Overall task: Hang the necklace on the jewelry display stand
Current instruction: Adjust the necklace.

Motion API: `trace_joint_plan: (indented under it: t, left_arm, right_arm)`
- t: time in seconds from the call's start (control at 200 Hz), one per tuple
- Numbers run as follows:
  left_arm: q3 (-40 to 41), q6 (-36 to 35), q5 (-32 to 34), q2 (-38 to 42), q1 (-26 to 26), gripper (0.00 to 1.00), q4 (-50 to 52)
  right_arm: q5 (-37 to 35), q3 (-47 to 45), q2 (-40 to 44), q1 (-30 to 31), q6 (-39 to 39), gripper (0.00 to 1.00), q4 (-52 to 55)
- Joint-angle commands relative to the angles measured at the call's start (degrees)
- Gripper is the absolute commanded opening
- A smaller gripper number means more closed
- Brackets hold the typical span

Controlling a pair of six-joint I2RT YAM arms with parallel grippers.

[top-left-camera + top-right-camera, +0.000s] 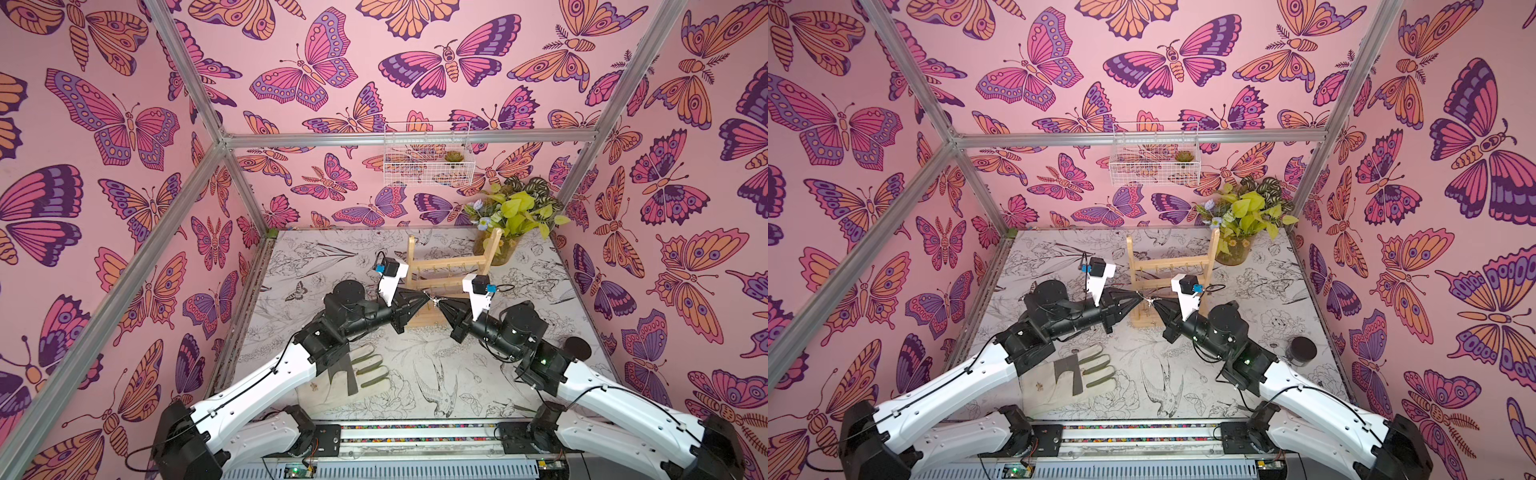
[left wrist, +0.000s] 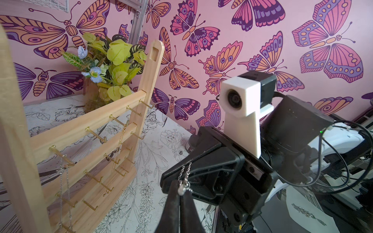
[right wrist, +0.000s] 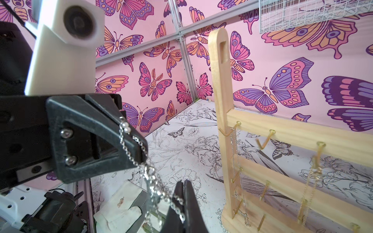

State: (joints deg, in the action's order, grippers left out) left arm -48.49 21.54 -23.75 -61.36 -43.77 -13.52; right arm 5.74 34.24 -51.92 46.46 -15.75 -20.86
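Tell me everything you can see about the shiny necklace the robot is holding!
The necklace is a thin silver chain with a few tiny pearl-like beads. It looks like metal. It hangs in the air, bunched up and stretched a short way between the left gripper and the right gripper, which are both shut on it. It is just in front of the jewelry display stand, not yet on any hook.

Top views: mounted high over the desk's [image 1: 415, 361] near edge, tilted down toward the far wall [image 1: 332, 199]; whole desk in both. Left wrist view: close, low, facing the right arm's camera [image 2: 236, 98], stand [image 2: 80, 125] alongside. Right wrist view: close, facing the left arm's camera [image 3: 78, 22]. Both share stand, necklace [image 3: 148, 171].
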Motion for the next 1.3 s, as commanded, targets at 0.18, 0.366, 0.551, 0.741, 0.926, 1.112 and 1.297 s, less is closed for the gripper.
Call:
trace_joint_plan:
  t: [0.18, 0.366, 0.551, 0.741, 0.926, 1.112, 1.297]
  left_arm:
    - [2.01, 3.69, -1.36, 0.13, 0.59, 0.0, -6.06]
    - [1.49, 4.82, -3.05, 0.09, 0.61, 0.0, -7.4]
    - [1.12, 4.74, -3.62, 0.78, 0.7, 0.0, -7.18]
    - [1.38, 5.05, -2.71, 1.67, 0.88, 0.0, -7.5]
    - [1.92, 5.04, -1.32, 2.77, 1.12, 0.0, -7.39]
    - [1.92, 5.35, -2.09, 2.31, 1.27, 0.0, -7.22]
    - [1.62, 5.27, -1.04, 1.09, 1.41, 0.07, -4.68]
  right_arm:
    - [-6.17, 2.08, -4.24, 4.14, 4.32, 0.0, -3.42]
    - [-7.38, 2.46, -5.73, 4.43, 4.88, 0.0, -5.54]
    - [-7.32, 2.06, -6.17, 4.44, 4.63, 0.04, -7.41]
    - [-7.3, 2.24, -6.84, 4.43, 4.29, 0.13, -6.96]
    - [-8.45, 1.81, -6.46, 4.43, 4.36, 0.09, -5.93]
    - [-8.5, 1.55, -5.89, 4.44, 4.56, 0.0, -6.22]
    - [-9.98, 2.61, -4.75, 4.45, 3.94, 0.0, -4.24]
